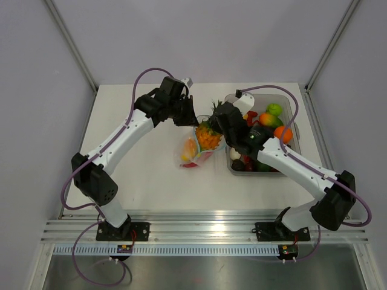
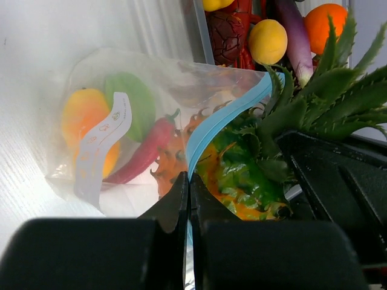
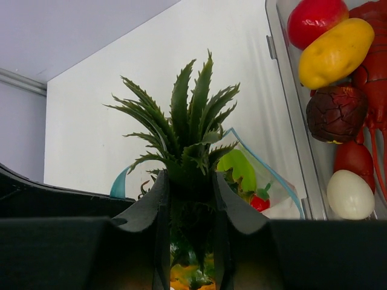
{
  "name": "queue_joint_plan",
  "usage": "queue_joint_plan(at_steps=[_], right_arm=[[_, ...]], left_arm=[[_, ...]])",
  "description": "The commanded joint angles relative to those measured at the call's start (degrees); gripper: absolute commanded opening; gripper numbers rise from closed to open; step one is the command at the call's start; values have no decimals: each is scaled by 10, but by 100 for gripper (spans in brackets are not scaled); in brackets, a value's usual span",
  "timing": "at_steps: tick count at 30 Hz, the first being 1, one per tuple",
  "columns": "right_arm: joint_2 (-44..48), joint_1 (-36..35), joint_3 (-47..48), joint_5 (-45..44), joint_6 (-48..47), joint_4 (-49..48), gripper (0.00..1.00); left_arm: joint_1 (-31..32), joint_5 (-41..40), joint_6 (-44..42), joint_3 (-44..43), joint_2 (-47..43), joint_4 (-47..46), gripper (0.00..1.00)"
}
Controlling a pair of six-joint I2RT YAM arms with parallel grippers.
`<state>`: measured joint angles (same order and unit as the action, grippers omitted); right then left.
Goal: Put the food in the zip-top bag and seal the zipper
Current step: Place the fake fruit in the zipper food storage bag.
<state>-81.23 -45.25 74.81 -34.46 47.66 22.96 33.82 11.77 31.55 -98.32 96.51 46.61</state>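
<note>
Pineapple (image 3: 184, 133): was clamped by the right gripper (image 3: 190, 199) at the mouth of the zip-top bag (image 2: 91, 72).
Zipper (image 2: 227, 116): was pinched tight by the left gripper (image 2: 188, 184).

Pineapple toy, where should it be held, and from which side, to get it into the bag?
Around the base of its leafy crown, the narrow part above the bumpy body. The right gripper is shut on the pineapple there, one finger each side, leaves sticking out beyond. Coming from the tub side leaves the body free toward the mouth of the zip-top bag.
</note>
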Motion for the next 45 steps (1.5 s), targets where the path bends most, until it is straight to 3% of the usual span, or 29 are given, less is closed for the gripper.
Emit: queue_joint_plan(at_steps=[1,9,14,18,20,24,26,30,37,43,45], right_arm=[[-26,-21,38,-61,24,-13,0],[-50,-26,21,-107,46,18,0],[-36,-26,17,-71,12,-1,2],[-42,-28,19,-7,-23,4,42],[-34,-28,18,12,-36,22,54],[2,-28,16,14,-64,51,74],[28,-27,18,1,-78,75,78],[77,-18,4,-20,-72,103,79],[121,54,-82,91,-31,111,69],[83,100,-106,198,-34,89,69],[56,102,-107,218,-38,77,63]], left_arm=[[2,26,7,-10,0,-32,0],[2,35,9,-4,-3,-38,0],[2,37,12,-1,1,-45,0],[2,36,11,0,4,-48,0],[2,38,11,1,5,-49,0],[0,37,11,5,5,-51,0],[-1,39,9,6,3,-51,0],[-4,40,9,12,-3,-55,0],[-4,44,11,25,-11,-63,0],[-4,48,14,39,-20,-68,0],[-4,48,15,45,-26,-71,0]])
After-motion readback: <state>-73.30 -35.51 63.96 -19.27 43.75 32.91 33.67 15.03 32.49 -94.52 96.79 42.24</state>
